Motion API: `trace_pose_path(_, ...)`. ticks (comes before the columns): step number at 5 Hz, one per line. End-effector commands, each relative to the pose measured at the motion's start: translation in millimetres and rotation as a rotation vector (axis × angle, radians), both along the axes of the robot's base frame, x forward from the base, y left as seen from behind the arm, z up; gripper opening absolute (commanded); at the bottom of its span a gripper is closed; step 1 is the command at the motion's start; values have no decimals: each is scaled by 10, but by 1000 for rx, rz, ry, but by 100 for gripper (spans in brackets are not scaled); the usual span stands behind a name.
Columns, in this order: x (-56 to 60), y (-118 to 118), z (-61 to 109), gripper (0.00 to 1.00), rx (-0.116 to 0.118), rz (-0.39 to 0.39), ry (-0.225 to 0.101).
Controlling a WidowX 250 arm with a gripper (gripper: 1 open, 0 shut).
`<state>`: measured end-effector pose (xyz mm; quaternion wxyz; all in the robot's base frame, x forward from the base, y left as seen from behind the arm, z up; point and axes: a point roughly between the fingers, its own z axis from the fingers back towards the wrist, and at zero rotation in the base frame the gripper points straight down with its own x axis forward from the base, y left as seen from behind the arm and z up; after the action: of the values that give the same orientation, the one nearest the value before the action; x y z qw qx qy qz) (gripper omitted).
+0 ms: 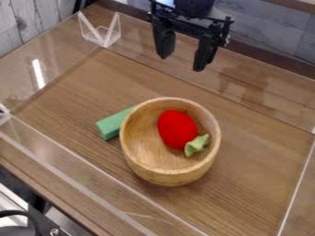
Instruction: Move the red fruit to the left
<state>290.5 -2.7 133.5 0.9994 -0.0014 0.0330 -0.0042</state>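
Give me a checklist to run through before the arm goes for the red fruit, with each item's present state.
1. Gripper open: ok, the fingers stand apart with nothing between them.
2. Gripper pointing down: ok.
3. Red fruit in view and reachable from above: ok, it lies in the wooden bowl with its green cap toward the right rim.
4. Gripper over the fruit: not ok, it hangs behind the bowl, toward the back of the table.
5. Free space left of the bowl: not ok right beside it, where the green block lies against the bowl's left side.
6. Bowl steady when the fruit is lifted: cannot tell.
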Motion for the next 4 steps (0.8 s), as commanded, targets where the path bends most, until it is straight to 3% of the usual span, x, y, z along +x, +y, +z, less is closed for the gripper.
trace_pose_path(1, -78, 41, -119, 100, -4, 24, 13)
trace_pose_path(2, -259, 24, -361, 100, -17, 114, 13)
trace_pose_path(3, -367, -21, -559, 100, -29, 202, -21)
trace_pose_path(4, -363, 39, -553, 100, -59, 190, -70)
